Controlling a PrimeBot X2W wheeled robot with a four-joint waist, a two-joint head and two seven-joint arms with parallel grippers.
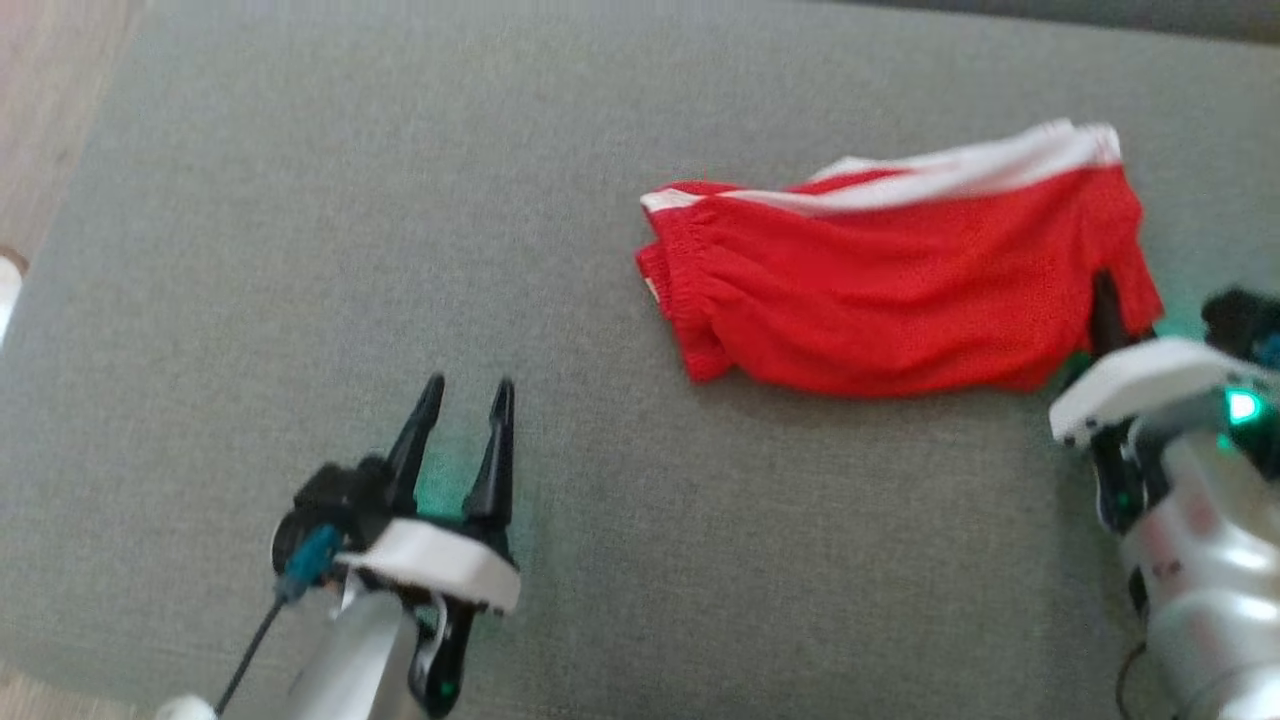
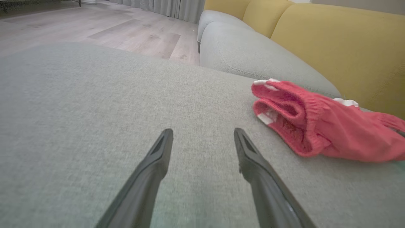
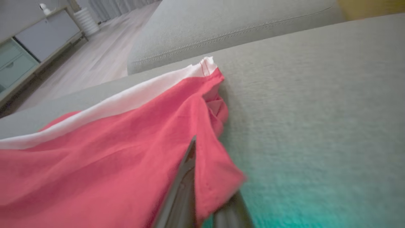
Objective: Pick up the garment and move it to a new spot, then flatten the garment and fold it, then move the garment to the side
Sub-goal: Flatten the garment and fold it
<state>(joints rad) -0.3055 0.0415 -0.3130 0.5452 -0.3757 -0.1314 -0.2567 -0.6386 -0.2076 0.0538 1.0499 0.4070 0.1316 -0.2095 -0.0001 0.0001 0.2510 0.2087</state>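
A grey cushion (image 1: 250,250) spreads before us, with pale wood floor (image 2: 95,25) beyond it and a sofa (image 2: 332,41) with yellow back pads close behind. On the cushion, towards our right and on its far half, lie red shorts (image 1: 900,290) with a white side stripe. They lie flat and doubled over, the gathered waistband pointing to our left and the leg hems to our right. Our right gripper (image 1: 1104,290) sits at the near right corner of the shorts, its dark fingers pressed together and pinching a flap of the red cloth; in the right wrist view that flap hangs between the two fingers. Our left gripper (image 1: 469,383) is at lower left over bare cushion, well apart from the shorts, with its fingers spread and nothing between them. In the left wrist view the waistband lies ahead and to the right of those fingers. Grey curtains (image 2: 177,8) and a low cabinet (image 3: 31,41) stand at the edge of the room.
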